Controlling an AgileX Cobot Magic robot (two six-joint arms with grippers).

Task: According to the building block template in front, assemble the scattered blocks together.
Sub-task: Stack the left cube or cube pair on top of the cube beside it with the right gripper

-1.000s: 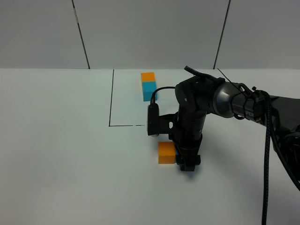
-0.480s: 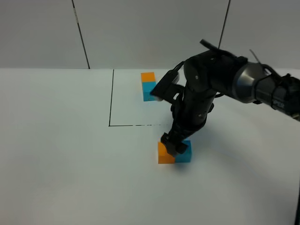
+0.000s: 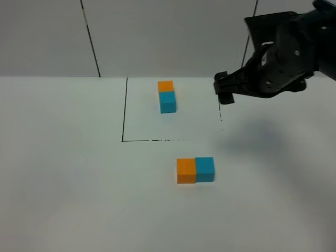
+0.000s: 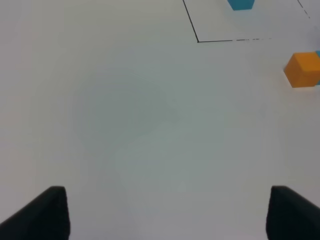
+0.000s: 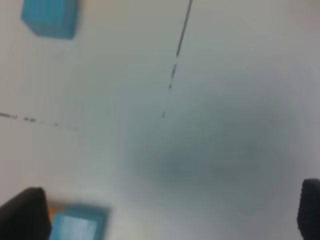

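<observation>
Table [image 3: 63, 184]: two scattered blocks [image 3: 195, 171], one template [image 3: 167, 97]

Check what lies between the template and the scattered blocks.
Between template and blocks: bare table crossed by the frame's black line, exterior high view.

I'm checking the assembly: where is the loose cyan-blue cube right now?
In the exterior high view, the loose cyan-blue cube sits right of centre, flush against the right side of the loose orange cube, nearer the camera than the black outline.
</observation>
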